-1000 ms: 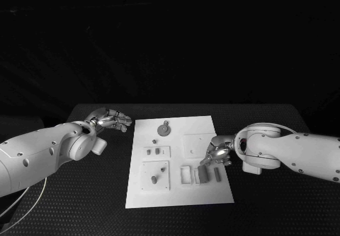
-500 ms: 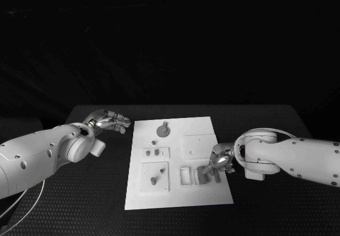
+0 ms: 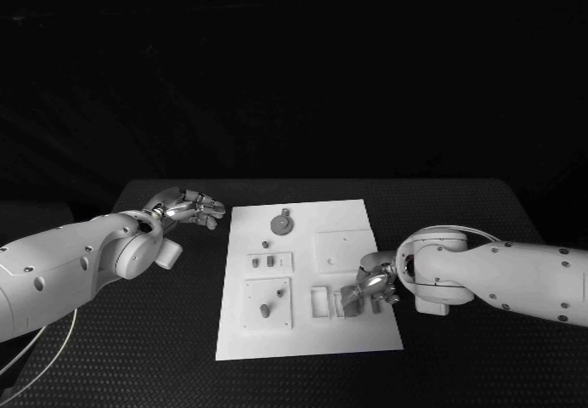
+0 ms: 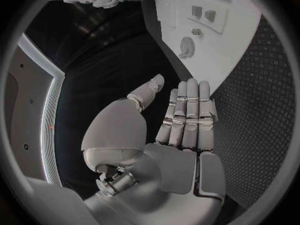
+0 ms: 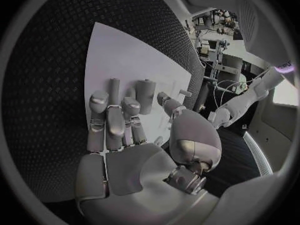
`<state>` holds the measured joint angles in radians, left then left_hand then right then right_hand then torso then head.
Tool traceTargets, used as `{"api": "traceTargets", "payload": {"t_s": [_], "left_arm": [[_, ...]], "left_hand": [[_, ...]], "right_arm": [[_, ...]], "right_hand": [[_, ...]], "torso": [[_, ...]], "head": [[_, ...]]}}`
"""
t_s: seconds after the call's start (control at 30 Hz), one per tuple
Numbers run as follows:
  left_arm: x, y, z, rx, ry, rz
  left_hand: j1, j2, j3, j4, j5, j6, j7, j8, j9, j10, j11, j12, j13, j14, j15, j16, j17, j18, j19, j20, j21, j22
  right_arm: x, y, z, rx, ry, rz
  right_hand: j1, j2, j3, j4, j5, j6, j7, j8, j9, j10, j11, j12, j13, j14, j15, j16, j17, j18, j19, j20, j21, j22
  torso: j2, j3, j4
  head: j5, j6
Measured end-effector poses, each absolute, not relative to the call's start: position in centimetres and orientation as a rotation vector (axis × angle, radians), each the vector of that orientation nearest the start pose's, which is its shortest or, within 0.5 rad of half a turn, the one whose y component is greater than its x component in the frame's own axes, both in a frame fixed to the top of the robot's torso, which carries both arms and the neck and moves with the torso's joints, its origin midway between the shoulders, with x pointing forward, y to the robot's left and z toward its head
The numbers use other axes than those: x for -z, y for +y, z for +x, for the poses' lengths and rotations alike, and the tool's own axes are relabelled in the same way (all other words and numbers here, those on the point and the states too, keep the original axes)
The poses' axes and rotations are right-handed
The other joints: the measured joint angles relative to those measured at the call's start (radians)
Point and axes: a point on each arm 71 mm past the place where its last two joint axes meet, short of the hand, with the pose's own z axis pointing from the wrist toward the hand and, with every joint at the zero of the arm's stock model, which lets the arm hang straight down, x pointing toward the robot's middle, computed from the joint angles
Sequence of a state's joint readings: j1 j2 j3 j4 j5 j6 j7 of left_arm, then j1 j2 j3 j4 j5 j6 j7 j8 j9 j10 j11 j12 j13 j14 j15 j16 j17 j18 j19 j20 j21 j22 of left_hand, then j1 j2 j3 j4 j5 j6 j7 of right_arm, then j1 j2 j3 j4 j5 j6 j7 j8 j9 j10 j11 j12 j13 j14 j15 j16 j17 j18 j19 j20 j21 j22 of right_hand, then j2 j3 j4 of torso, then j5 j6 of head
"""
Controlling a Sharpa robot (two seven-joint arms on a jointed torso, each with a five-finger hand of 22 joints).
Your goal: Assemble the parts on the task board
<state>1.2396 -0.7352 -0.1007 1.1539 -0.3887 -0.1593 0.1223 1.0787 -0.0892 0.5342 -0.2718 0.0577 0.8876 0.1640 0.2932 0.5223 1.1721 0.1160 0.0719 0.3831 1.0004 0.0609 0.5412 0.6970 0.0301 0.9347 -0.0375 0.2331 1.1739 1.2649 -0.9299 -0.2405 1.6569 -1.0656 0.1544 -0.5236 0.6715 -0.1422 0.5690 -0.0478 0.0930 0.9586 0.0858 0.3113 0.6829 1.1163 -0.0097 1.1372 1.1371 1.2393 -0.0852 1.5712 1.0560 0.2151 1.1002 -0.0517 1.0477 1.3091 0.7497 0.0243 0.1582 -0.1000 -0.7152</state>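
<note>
1. Head view. Task board (image 3: 307, 340): white plate, centre of the black table (image 3: 490, 212). Parts (image 3: 351, 301): flat-lying dark pieces in the near right quarter of the board, beside a pale tray; further small parts sit on the left half, and a round part (image 3: 282, 224) lies at the far end. Right hand (image 3: 374, 285): over the board's right edge, fingers lowered onto the lying pieces. Whether it actually clamps one cannot be told here. Left hand (image 3: 190, 207): off the board's far left corner, above the table, grasping nothing.

2. Left wrist view. Left hand (image 4: 181, 130): released, fingers straight and laid side by side, thumb angled apart, nothing in it. Task board (image 4: 250, 25) lies beyond the fingertips.

3. Right wrist view. Right hand (image 5: 119, 130): palm toward the task board (image 5: 125, 55), fingers extended, their tips among 2 flat-lying dark parts (image 5: 145, 95). Thumb held to one side. Contact looks likely; a closed grasp is not shown, so its state cannot be told.

4. Judgement, step in hand: picking or seating a lying part at the near right. Best done by bringing thumb and finger onto opposite faces of 1 piece only, keeping it level and not nudging its neighbour.
</note>
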Motion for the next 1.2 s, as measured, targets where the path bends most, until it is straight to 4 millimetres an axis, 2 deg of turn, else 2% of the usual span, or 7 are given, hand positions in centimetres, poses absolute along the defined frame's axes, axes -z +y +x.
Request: {"api": "traceTargets", "payload": {"t_s": [0.23,0.43,0.53,0.7,0.8,1.07,1.2], "left_arm": [[21.28,26.24,54.55,1.091,1.748,-0.852],[21.28,26.25,54.54,1.091,1.749,-0.852],[21.28,26.26,54.54,1.091,1.749,-0.852],[21.28,26.39,54.53,1.089,1.748,-0.853],[21.28,26.41,54.53,1.089,1.747,-0.854],[21.28,26.38,54.53,1.089,1.748,-0.853],[21.28,26.36,54.54,1.089,1.748,-0.853]], "left_hand": [[0.0,0.0,0.0,0.0,0.0,0.0,0.0,0.0,0.0,0.0,0.0,0.0,0.0,0.0,0.0,0.0,0.001,0.0,0.0,0.0,0.0,0.001],[0.0,0.0,0.0,0.0,0.0,0.0,0.0,0.0,0.0,0.0,0.0,0.0,0.0,0.0,0.0,-0.004,0.001,0.0,0.0,0.0,0.0,0.001],[0.0,0.0,0.0,0.0,0.0,0.0,0.0,0.0,0.0,0.0,0.0,0.0,0.0,0.0,0.0,-0.004,0.002,0.0,0.0,0.0,0.0,0.001],[0.0,0.0,0.0,0.0,0.0,0.0,0.0,0.0,0.0,0.0,0.0,0.0,0.0,0.0,0.0,-0.004,0.002,0.0,0.0,0.0,0.0,0.001],[0.0,0.0,0.0,0.0,0.0,0.0,0.0,0.0,0.0,0.0,0.0,0.0,0.0,0.0,0.0,-0.004,0.002,0.0,0.0,0.0,0.0,0.001],[0.0,0.0,0.0,0.0,0.0,0.0,0.0,0.0,0.0,0.0,0.0,0.0,-0.001,0.0,0.0,-0.004,0.003,0.0,0.0,0.0,0.0,0.002],[0.0,0.0,0.0,0.0,0.0,0.0,0.0,0.0,0.0,0.0,0.0,0.0,-0.001,0.0,0.0,-0.004,0.003,0.0,0.0,0.0,0.0,0.002]], "right_arm": [[25.98,-22.7,42.61,-0.337,2.485,0.078],[26.3,-22.3,42.73,-0.339,2.487,0.076],[26.42,-22.25,42.74,-0.34,2.484,0.08],[26.46,-22.22,42.73,-0.342,2.479,0.085],[26.47,-22.21,42.68,-0.344,2.476,0.088],[26.38,-22.16,42.3,-0.355,2.468,0.095],[26.31,-22.09,42.03,-0.363,2.464,0.098]], "right_hand": [[0.0,0.0,0.006,0.002,0.0,-0.001,0.005,-0.007,0.001,-0.003,0.001,0.0,0.0,0.001,-0.001,0.0,-0.006,0.0,0.0,0.0,0.0,0.0],[0.015,0.015,0.009,-0.041,0.0,0.007,0.012,-0.015,0.001,-0.006,0.003,0.005,0.0,0.002,-0.003,0.0,-0.004,0.0,-0.003,-0.002,0.004,0.0],[0.013,0.049,0.004,-0.07,0.0,0.008,0.013,-0.015,0.003,-0.006,0.003,0.005,0.0,0.003,-0.004,0.0,0.001,0.0,-0.003,-0.002,0.008,0.0],[0.018,0.126,0.003,-0.173,-0.004,0.014,0.018,-0.015,0.003,-0.006,0.003,0.009,0.0,0.003,-0.004,0.0,0.013,0.0,-0.006,-0.002,0.016,0.0],[0.008,0.153,0.001,-0.218,-0.005,0.026,0.011,-0.015,0.003,-0.006,0.003,0.009,-0.002,0.004,-0.005,0.0,0.019,-0.001,-0.006,-0.002,0.017,0.0],[0.003,0.158,0.018,-0.24,0.0,0.041,0.006,-0.033,-0.006,-0.003,0.0,0.009,-0.005,0.004,-0.005,0.0,0.023,-0.001,-0.006,-0.001,0.017,0.0],[0.003,0.158,0.02,-0.242,0.0,0.046,0.001,-0.024,-0.004,-0.001,-0.002,0.009,-0.006,0.004,-0.005,0.0,0.023,-0.001,-0.007,0.0,0.021,0.0]], "torso": [[0.0,0.0001,0.0],[0.0,0.0,-0.0004],[0.0,0.0002,-0.0003],[0.0,0.0005,-0.0001],[0.0,0.0005,-0.0002],[-0.001,0.0005,-0.0004],[-0.001,0.0005,-0.0007]], "head": [[0.001,-0.002],[0.0,-0.003],[0.0,-0.004],[0.001,-0.005],[0.001,-0.005],[0.003,-0.007],[0.004,-0.007]]}}
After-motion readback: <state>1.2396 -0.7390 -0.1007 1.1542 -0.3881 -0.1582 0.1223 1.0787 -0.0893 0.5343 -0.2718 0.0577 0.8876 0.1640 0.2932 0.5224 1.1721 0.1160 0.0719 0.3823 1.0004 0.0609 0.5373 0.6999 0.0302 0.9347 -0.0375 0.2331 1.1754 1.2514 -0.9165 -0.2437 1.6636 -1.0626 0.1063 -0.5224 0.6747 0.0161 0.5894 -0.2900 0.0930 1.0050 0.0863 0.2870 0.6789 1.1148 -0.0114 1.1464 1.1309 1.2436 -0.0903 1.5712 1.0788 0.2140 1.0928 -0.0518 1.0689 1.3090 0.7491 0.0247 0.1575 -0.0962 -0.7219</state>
